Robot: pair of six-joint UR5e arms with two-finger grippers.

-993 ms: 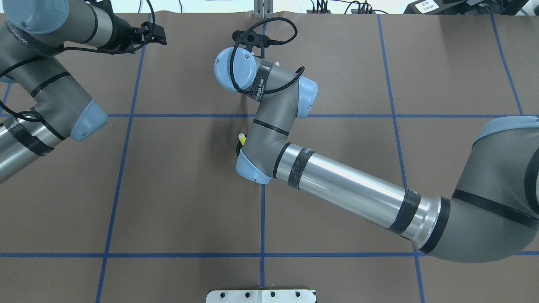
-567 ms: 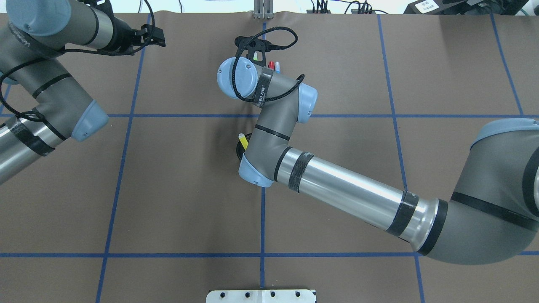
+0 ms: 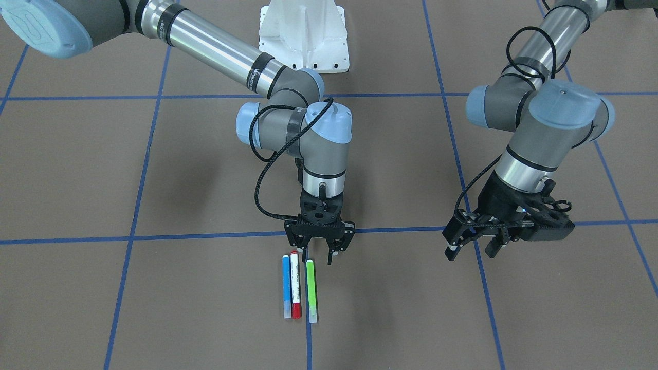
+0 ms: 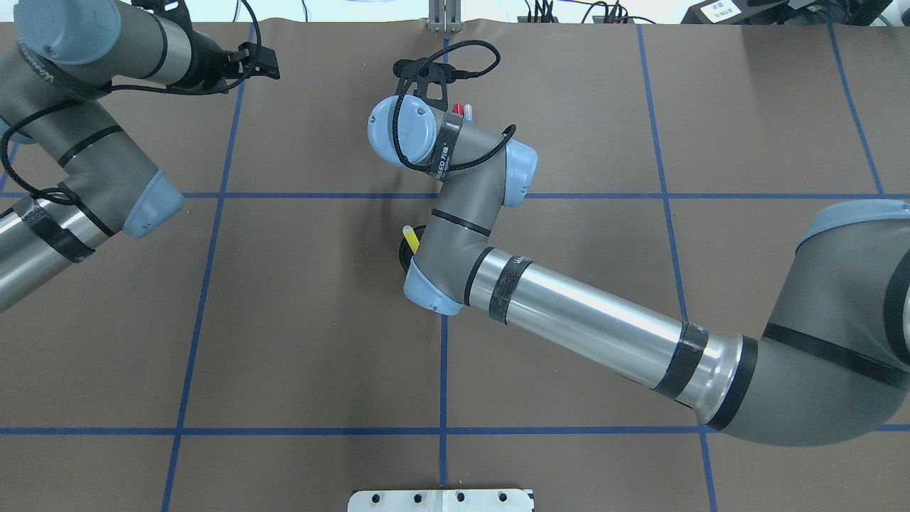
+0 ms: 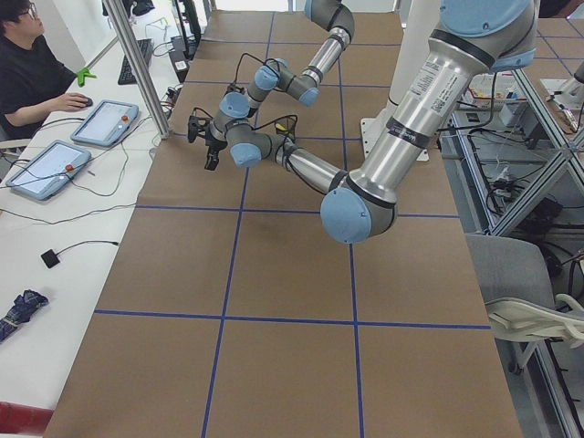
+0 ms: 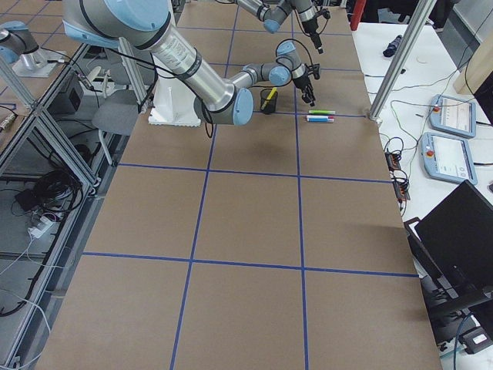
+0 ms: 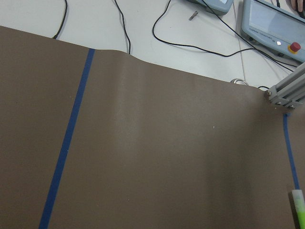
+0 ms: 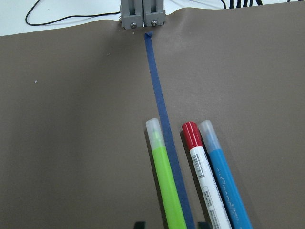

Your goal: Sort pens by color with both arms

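Brown surface carrying blue pen, red pen and green pen, lying parallel. Right claw hovering over their near ends, fingers apart, empty. Left claw hanging well aside, fingers apart, empty. Yellow pen leaning in black cup.

Yellow pen mostly hidden under my right arm overhead, green pen, red-capped pen, blue pen cut by wrist view's lower edge

Slim gap between green pen and red pen; blue pen touching
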